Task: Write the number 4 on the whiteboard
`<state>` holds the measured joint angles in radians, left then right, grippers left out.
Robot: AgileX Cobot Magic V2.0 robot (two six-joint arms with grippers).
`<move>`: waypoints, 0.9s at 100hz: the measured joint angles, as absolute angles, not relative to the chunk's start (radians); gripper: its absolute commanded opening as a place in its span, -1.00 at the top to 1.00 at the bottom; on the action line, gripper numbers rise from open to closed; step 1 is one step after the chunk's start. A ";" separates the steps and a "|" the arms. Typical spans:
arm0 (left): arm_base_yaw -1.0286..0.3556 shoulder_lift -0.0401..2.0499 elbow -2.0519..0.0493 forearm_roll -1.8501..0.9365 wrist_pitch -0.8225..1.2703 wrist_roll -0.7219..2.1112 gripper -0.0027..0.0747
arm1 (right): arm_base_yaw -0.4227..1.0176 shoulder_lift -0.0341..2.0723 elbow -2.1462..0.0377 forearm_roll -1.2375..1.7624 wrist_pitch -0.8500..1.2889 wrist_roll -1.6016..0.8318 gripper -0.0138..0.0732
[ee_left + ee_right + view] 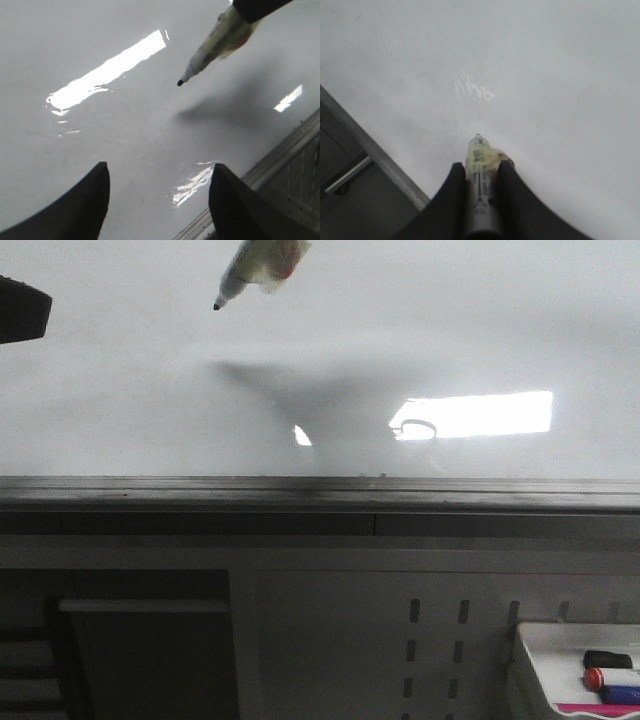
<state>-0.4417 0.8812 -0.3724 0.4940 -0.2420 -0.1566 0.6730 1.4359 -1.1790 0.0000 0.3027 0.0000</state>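
The whiteboard is glossy white with a bright rectangular glare and a grey edge rail along its near side. No number 4 or any other stroke shows on it. My right gripper is shut on a marker, whose black tip points at the board. In the front view the marker hangs at the top and its tip is apart from its shadow, so it is off the surface. My left gripper is open and empty over the board, near the rail. The marker also shows in the left wrist view.
A small white tray with several markers sits below the board at the lower right. A perforated panel lies beneath the rail. A dark part of my left arm shows at the far left edge.
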 measured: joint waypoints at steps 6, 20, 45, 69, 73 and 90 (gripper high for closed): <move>-0.442 0.881 -0.372 0.494 -0.240 -0.157 -0.12 | 0.662 1.465 -1.197 0.000 0.283 0.000 0.83; -0.442 0.881 -0.372 0.494 -0.238 -0.157 -0.12 | 0.654 1.503 -1.203 0.000 0.299 0.000 0.83; -0.442 0.880 -0.372 0.494 -0.236 -0.157 -0.12 | 0.708 1.507 -1.147 0.000 0.344 0.000 0.83; -0.442 0.880 -0.372 0.494 -0.233 -0.157 -0.12 | 0.672 1.466 -1.140 -0.007 0.433 0.000 0.83; -0.442 0.880 -0.372 0.494 -0.233 -0.157 -0.12 | 0.656 1.449 -1.140 -0.015 0.461 0.000 0.83; -0.442 0.880 -0.372 0.494 -0.233 -0.157 -0.12 | 0.640 1.411 -1.142 -0.036 0.501 0.000 0.83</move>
